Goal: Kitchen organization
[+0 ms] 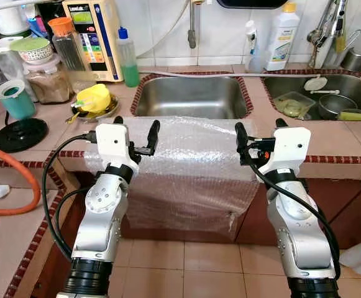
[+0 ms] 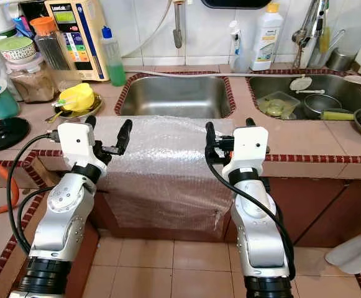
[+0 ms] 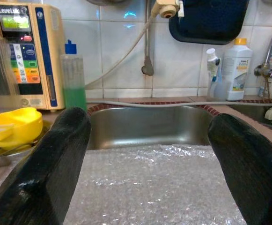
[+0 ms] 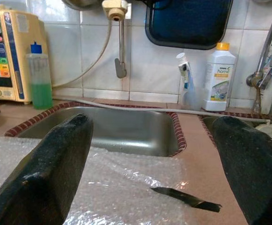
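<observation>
Both your grippers hover spread above the bubble wrap.
The bubble wrap [image 1: 186,155] drapes over the counter edge at 6 o'clock of the sink [image 1: 192,96]; left gripper [image 1: 135,131] and right gripper [image 1: 260,135] hold nothing.

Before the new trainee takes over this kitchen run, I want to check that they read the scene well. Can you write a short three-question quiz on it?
1. True or false: the bubble wrap hangs over the counter's front edge.
2. What colour is the liquid in the bottle left of the sink? A) green B) red C) blue
3. Fill in: both the left pincer and the right pincer are ____, one near each end of the wrap.

Key: 1 true; 2 A; 3 open
</observation>
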Available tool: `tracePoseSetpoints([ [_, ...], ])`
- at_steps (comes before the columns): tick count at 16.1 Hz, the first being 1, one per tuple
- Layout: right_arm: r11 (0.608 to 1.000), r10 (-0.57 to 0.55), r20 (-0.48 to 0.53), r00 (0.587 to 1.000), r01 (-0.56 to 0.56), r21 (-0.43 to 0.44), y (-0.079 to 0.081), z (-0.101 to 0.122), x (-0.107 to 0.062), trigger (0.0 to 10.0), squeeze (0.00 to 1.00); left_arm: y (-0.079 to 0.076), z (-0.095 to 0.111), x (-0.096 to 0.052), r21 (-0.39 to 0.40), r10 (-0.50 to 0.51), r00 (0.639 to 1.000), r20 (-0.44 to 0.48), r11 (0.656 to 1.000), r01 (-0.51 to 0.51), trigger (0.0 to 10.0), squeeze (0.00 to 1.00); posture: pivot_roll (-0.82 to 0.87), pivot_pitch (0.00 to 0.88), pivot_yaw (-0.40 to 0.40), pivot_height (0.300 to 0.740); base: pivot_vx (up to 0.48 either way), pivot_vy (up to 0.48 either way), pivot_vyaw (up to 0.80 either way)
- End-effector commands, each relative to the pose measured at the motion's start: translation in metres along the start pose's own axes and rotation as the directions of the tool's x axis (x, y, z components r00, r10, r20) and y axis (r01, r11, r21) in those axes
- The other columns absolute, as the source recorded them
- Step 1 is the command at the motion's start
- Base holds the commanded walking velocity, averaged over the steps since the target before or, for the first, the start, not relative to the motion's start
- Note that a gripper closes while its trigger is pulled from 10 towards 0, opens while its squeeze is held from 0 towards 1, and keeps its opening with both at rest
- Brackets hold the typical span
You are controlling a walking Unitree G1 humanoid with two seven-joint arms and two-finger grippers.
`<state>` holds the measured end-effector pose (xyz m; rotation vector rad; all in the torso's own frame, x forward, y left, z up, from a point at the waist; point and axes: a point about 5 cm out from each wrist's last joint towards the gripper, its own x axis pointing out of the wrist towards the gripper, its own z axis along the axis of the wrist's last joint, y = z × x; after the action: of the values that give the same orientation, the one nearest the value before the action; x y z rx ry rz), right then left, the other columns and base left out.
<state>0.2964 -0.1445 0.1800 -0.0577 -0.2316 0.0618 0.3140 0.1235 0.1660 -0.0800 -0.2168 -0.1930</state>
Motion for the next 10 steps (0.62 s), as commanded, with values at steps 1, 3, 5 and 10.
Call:
tracePoseSetpoints([
  [1, 1.000, 0.006, 0.014, 1.000, -0.006, 0.008, 0.0005, 0.0042, 0.0004, 10.0, 0.00, 0.0015, 0.0058, 0.0006, 0.008, -0.003, 1.000, 0.022, 1.000, 0.003, 10.0, 0.00, 0.06, 0.000, 0.103, 0.740, 0.277, 0.000, 0.00],
  [3, 1.000, 0.009, 0.014, 1.000, -0.009, 0.007, 0.0006, 0.0041, 0.0005, 10.0, 0.00, 0.0017, 0.0055, 0.0003, 0.005, -0.004, 1.000, 0.022, 1.000, 0.003, 10.0, 0.00, 0.06, 0.000, 0.102, 0.740, 0.296, 0.000, 0.00],
  [5, 1.000, 0.013, 0.015, 1.000, -0.014, 0.009, 0.0017, 0.0045, 0.0010, 10.0, 0.00, 0.0017, 0.0055, 0.0001, 0.003, -0.007, 1.000, 0.023, 1.000, 0.007, 10.0, 0.00, 0.06, 0.000, 0.102, 0.740, 0.336, 0.000, 0.00],
  [10, 1.000, 0.016, 0.015, 1.000, -0.016, 0.009, 0.0024, 0.0046, 0.0006, 10.0, 0.00, 0.0017, 0.0051, -0.0006, 0.003, -0.009, 1.000, 0.022, 1.000, 0.009, 10.0, 0.00, 0.06, 0.000, 0.100, 0.740, 0.356, 0.000, 0.00],
])
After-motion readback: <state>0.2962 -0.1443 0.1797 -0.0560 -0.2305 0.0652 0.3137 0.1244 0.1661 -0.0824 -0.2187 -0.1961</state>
